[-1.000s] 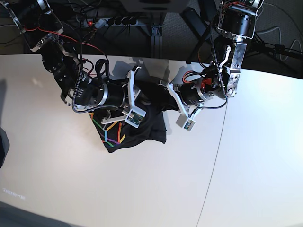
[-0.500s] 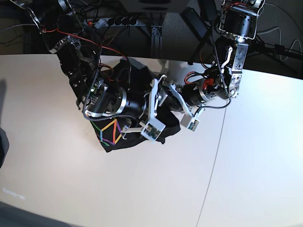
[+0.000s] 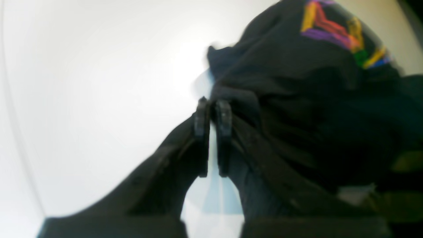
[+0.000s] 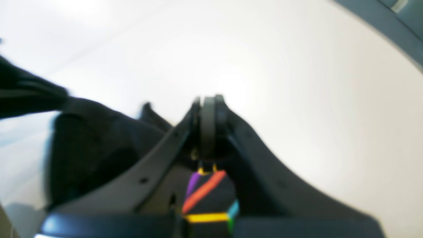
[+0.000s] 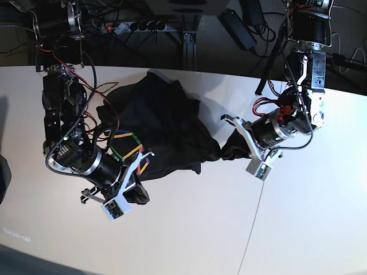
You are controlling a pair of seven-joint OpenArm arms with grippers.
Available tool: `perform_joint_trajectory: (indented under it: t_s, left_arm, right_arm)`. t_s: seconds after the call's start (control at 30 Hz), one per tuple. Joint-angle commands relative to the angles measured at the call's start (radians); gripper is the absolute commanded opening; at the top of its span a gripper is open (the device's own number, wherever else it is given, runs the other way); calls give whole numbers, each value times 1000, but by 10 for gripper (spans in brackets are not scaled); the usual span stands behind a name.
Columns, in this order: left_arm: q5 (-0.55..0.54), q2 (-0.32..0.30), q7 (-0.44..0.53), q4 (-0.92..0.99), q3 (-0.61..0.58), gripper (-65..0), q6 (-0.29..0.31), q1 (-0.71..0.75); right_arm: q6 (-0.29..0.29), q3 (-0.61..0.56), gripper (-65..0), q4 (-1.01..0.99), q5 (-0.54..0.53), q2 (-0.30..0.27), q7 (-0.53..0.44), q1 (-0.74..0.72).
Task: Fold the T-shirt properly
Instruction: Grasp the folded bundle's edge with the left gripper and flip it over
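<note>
A large black jersey T-shirt [image 5: 166, 129] with a rainbow line print lies bunched and unfolded on the white table [image 5: 189, 229], one end pinched by the clamped left gripper [image 3: 211, 110], the right gripper [image 4: 208, 109] shut and empty, folding barely begun.

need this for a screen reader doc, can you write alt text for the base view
Two robot arms reach over a crumpled black T-shirt on a white table. The right end effector hovers empty by the corner with the rainbow print toward the table's front, while the left end effector grips the opposite edge. Cables and a power strip lie behind the table.
</note>
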State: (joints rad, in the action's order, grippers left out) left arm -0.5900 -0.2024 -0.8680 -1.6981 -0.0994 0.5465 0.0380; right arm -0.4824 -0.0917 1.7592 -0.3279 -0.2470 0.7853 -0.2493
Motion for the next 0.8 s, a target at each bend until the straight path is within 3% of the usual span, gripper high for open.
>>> perform_joint_trajectory:
  t_s: [0.0, 0.2, 0.33, 0.5, 0.77]
  left_arm:
    - [-23, -2, 7, -22, -10, -606, 4, 3]
    - [-51, 9, 3, -120, -151, -650, 4, 61]
    - [17, 8, 26, -224, -279, -650, 4, 116]
    - [83, 9, 69, -223, -413, -650, 4, 126]
    - [155, 8, 117, -198, -465, -650, 4, 125]
  right_arm:
    - [-45, 9, -650, 5, 5, -3, -44, -26]
    - [-45, 11, -650, -135, 59, -5, -124, -66]
    - [-45, 11, -650, -273, 58, -4, -132, -124]
    - [-46, 11, -650, -464, 42, 0, -138, -205]
    - [-48, 11, -650, -549, 10, 10, -137, -224]
